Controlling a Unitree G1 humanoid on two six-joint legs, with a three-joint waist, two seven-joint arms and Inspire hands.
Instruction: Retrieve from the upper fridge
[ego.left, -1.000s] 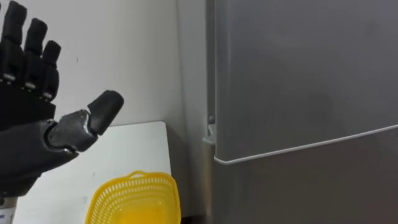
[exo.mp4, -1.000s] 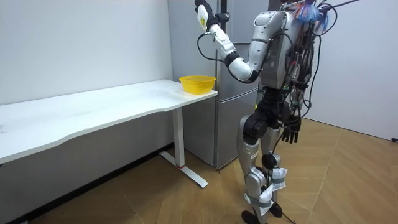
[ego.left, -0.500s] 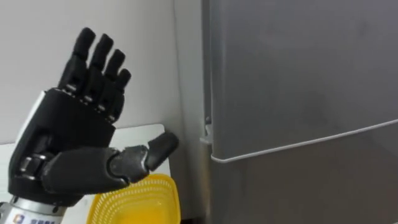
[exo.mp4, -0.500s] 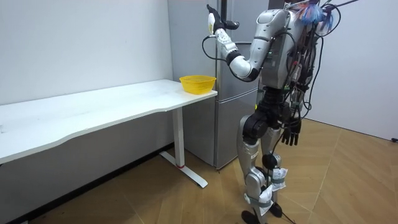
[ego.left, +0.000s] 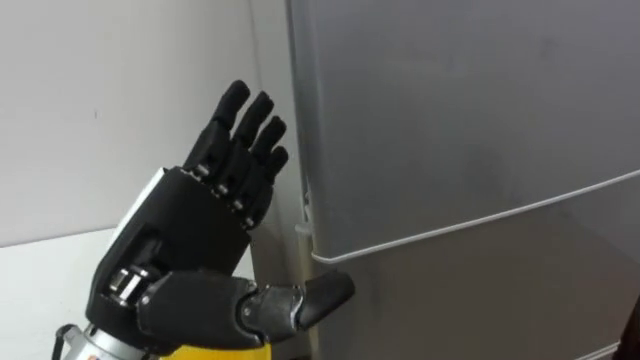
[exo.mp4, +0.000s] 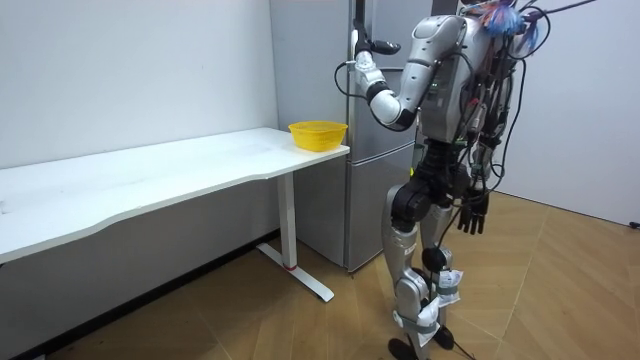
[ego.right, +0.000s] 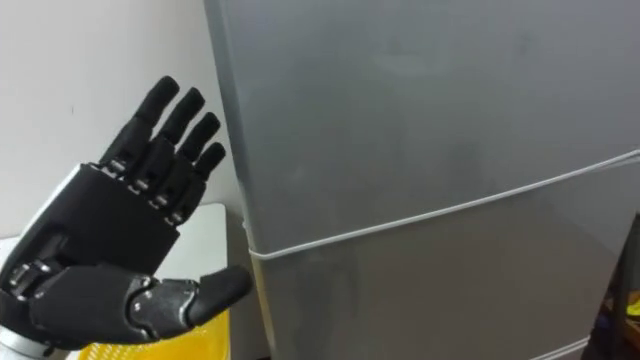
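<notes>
Moved rightward since a second ago, the left robot hand (ego.left: 190, 245) is now raised at 9 o'clock of the upper fridge door (ego.left: 460, 110), which is shut. Its fingers are held straight and spread; nothing is grasped, and contact cannot be told. The right robot hand (exo.mp4: 476, 212) hangs relaxed.

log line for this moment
upper fridge door: shut | left hand: open, raised by its left edge | right hand: hangs at side | yellow basket: on table corner
</notes>
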